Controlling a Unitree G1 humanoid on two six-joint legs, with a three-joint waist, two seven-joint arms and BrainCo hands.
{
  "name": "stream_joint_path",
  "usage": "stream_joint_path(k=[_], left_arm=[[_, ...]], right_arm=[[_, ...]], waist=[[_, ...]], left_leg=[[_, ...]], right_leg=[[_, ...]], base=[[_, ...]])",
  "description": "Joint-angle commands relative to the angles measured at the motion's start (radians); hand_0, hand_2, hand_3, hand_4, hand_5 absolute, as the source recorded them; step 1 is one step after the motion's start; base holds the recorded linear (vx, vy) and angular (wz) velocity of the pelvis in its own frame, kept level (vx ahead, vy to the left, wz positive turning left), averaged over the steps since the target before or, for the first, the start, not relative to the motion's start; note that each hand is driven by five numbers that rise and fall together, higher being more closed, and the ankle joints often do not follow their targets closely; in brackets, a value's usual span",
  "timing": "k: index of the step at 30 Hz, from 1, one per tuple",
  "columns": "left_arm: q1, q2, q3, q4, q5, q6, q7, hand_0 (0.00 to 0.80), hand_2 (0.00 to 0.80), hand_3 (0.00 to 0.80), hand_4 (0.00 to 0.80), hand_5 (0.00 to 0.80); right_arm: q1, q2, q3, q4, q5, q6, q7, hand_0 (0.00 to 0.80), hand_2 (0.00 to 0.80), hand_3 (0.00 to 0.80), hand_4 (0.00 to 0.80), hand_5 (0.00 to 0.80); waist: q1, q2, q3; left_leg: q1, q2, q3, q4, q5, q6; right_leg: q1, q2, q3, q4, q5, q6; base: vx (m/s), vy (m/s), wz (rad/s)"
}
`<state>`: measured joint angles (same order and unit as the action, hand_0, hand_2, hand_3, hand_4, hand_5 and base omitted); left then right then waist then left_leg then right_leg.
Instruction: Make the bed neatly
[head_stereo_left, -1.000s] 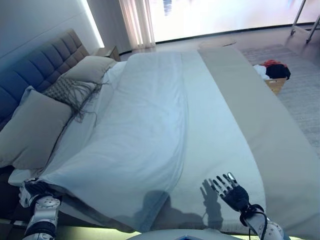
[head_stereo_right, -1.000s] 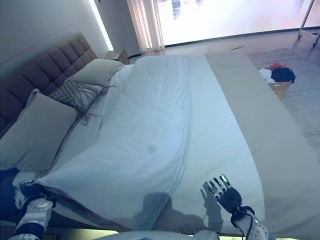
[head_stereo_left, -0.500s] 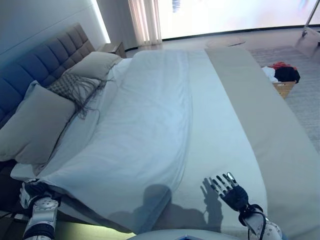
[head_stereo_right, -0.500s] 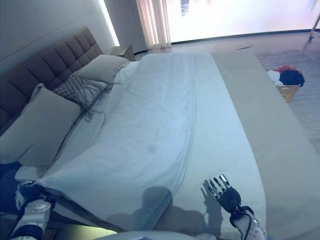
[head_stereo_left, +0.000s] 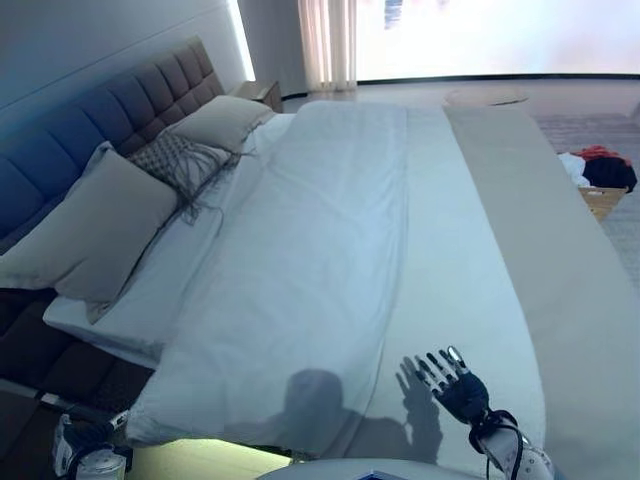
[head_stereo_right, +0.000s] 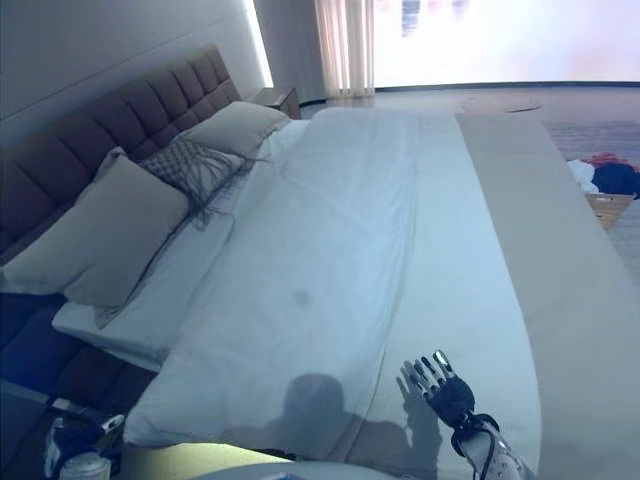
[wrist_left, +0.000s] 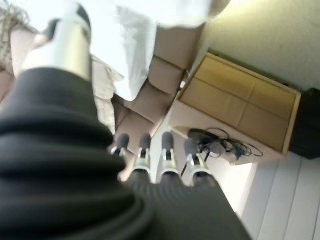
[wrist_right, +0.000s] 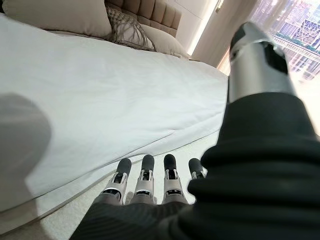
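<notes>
The left hand (wrist_left: 150, 155) is seen with fingers extended, holding nothing; beyond it, a white sheet (wrist_left: 145, 30), the padded headboard and a wooden nightstand (wrist_left: 240, 107) are shown

Right hand (head_stereo_left: 460, 385) raised, fingers (wrist_right: 145, 175) straight; left hand (head_stereo_left: 85, 450) low.

no legible text, labels, brand marks, numbers or signs in any view, none on the bedding, pillows, headboard, bedside cabinet or either hand's cover
</notes>
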<state>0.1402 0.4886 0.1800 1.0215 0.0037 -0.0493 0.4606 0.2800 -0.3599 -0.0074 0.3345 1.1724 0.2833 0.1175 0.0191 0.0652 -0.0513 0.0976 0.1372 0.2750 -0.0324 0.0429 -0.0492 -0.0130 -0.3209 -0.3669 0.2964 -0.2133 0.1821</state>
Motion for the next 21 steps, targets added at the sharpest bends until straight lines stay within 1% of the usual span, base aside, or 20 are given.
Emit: stream_joint_path(k=[1, 5, 8, 10, 12, 15, 17, 21], left_arm=[[-0.001, 0.095, 0.092, -0.042, -0.083, -0.038, -0.029, 0.0, 0.0, 0.0, 0.0, 0.0], [0.009, 0.07, 0.104, -0.017, -0.095, -0.076, -0.056, 0.0, 0.0, 0.0, 0.0, 0.0], [0.011, 0.052, 0.103, -0.023, -0.085, -0.093, -0.053, 0.0, 0.0, 0.0, 0.0, 0.0], [0.009, 0.044, 0.103, -0.042, -0.089, -0.128, -0.06, 0.0, 0.0, 0.0, 0.0, 0.0], [0.004, 0.039, 0.103, -0.08, -0.096, -0.164, -0.082, 0.0, 0.0, 0.0, 0.0, 0.0], [0.002, 0.024, 0.098, -0.152, -0.105, -0.182, -0.11, 0.0, 0.0, 0.0, 0.0, 0.0], [0.001, 0.0, 0.085, -0.208, -0.1, -0.196, -0.131, 0.0, 0.0, 0.0, 0.0, 0.0], [-0.006, -0.024, 0.042, -0.24, -0.071, -0.183, -0.142, 0.0, 0.0, 0.0, 0.0, 0.0]], right_arm=[[-0.021, 0.071, -0.059, -0.034, 0.032, -0.027, 0.024, 0.0, 0.0, 0.0, 0.0, 0.0], [-0.032, 0.082, -0.048, -0.028, 0.026, -0.036, 0.027, 0.0, 0.0, 0.0, 0.0, 0.0], [-0.041, 0.09, -0.046, -0.035, 0.021, -0.033, 0.02, 0.0, 0.0, 0.0, 0.0, 0.0], [-0.046, 0.095, -0.043, -0.036, 0.013, -0.034, 0.017, 0.0, 0.0, 0.0, 0.0, 0.0], [-0.043, 0.1, -0.041, -0.037, 0.007, -0.038, 0.016, 0.0, 0.0, 0.0, 0.0, 0.0], [-0.034, 0.111, -0.044, -0.043, 0.004, -0.045, 0.015, 0.0, 0.0, 0.0, 0.0, 0.0], [-0.027, 0.124, -0.051, -0.045, -0.001, -0.051, 0.016, 0.0, 0.0, 0.0, 0.0, 0.0], [-0.019, 0.137, -0.057, -0.041, -0.013, -0.063, 0.015, 0.0, 0.0, 0.0, 0.0, 0.0]], waist=[[0.049, -0.06, 0.047], [0.063, -0.059, 0.049], [0.069, -0.061, 0.048], [0.071, -0.063, 0.045], [0.072, -0.065, 0.043], [0.076, -0.069, 0.044], [0.083, -0.075, 0.047], [0.085, -0.084, 0.055]], left_leg=[[-0.018, -0.032, -0.021, -0.014, -0.009, -0.023], [-0.017, -0.032, -0.029, -0.011, -0.011, -0.024], [-0.013, -0.034, -0.035, -0.012, -0.012, -0.024], [-0.009, -0.034, -0.037, -0.015, -0.013, -0.024], [-0.005, -0.034, -0.035, -0.016, -0.015, -0.024], [-0.003, -0.034, -0.037, -0.016, -0.017, -0.022], [-0.004, -0.034, -0.037, -0.012, -0.02, -0.018], [-0.003, -0.033, -0.031, -0.007, -0.023, -0.017]], right_leg=[[0.044, -0.013, -0.031, -0.253, 0.306, 0.035], [0.051, -0.023, -0.043, -0.246, 0.306, 0.034], [0.056, -0.026, -0.049, -0.243, 0.305, 0.035], [0.06, -0.027, -0.049, -0.244, 0.304, 0.035], [0.062, -0.027, -0.048, -0.243, 0.303, 0.035], [0.062, -0.027, -0.046, -0.242, 0.305, 0.036], [0.062, -0.029, -0.046, -0.241, 0.309, 0.038], [0.064, -0.028, -0.047, -0.243, 0.315, 0.043]], base=[[0.0, 0.052, 0.08], [0.018, 0.024, 0.07], [0.03, 0.012, 0.05], [0.034, 0.015, 0.03], [0.029, -0.001, 0.06], [0.019, -0.019, 0.06], [0.018, -0.03, 0.03], [0.011, -0.018, 0.0]])
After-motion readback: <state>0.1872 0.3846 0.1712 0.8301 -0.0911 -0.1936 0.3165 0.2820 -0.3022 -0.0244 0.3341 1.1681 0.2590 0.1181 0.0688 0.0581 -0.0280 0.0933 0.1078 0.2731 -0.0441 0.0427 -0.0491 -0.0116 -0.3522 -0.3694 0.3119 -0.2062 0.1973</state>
